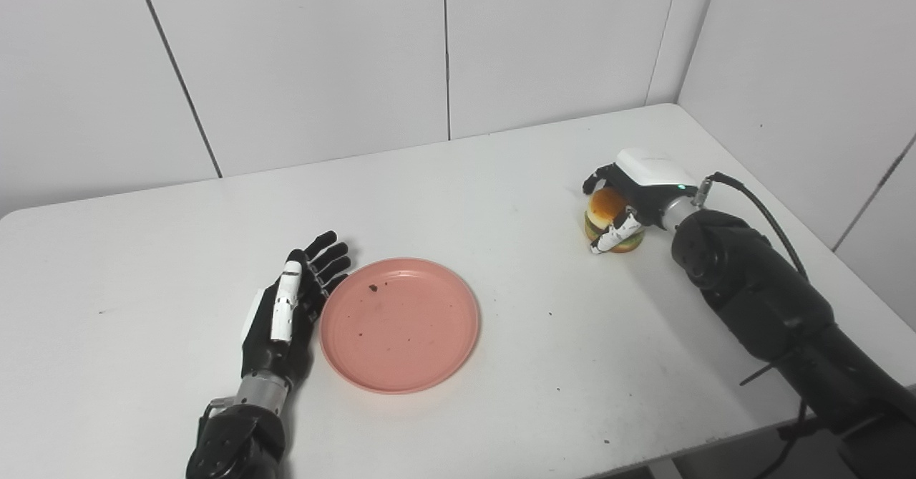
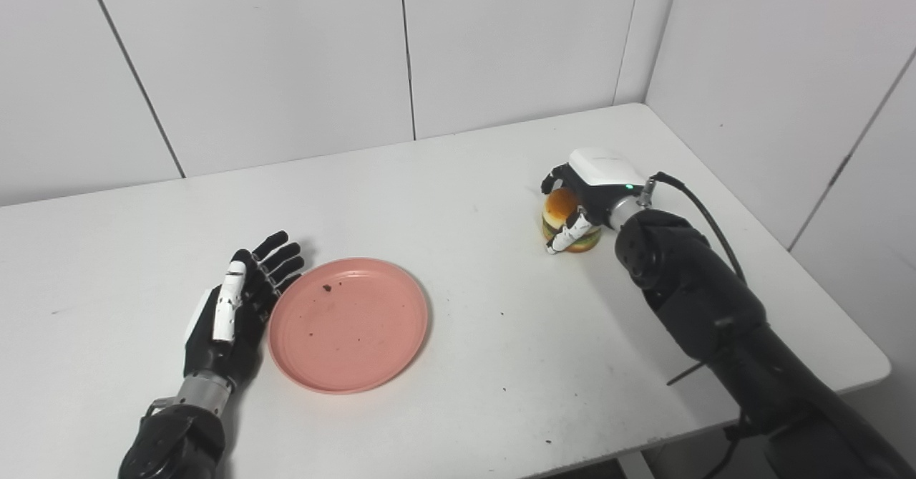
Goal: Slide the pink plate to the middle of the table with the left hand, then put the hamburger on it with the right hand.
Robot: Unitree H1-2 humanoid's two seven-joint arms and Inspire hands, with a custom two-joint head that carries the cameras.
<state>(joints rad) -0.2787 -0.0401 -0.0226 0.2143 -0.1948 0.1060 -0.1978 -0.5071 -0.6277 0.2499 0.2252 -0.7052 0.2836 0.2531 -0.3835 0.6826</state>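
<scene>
- Left eye view looks down on a white counter (image 1: pixel 501 178) set into a corner of white panelled walls (image 1: pixel 308 56).
- Near the middle of the counter, a little toward the front and left, lies a round pink plate (image 1: pixel 399 324). It sits flat, with a few small dark crumbs on its surface, the largest near its far left part.
- Just beside the plate's left rim rests the left hand (image 1: pixel 283 318), black with a white panel along the thumb. Its fingers (image 1: pixel 330 253) are spread apart and stretched out, pointing away from the robot, and they hold nothing. The fingers closest to the plate lie right against its rim; whether they touch it cannot be told.
- Left arm comes in from the bottom edge at the left, with a silver wrist ring above a black forearm.
- Far to the right, well apart from the plate, a hamburger (image 1: pixel 607 210) stands on the counter near the right rear corner, with an orange-brown bun on top and green and red layers below.
- Right hand (image 1: pixel 633 200), with a white back shell, is wrapped around the hamburger: its black fingers curl over the far side and the white thumb presses the near side, so the fingers are clamped on it.
- Hamburger's base appears to rest on the counter.
- A black cable (image 1: pixel 758 210) loops from the right wrist along the thick black right arm.
</scene>
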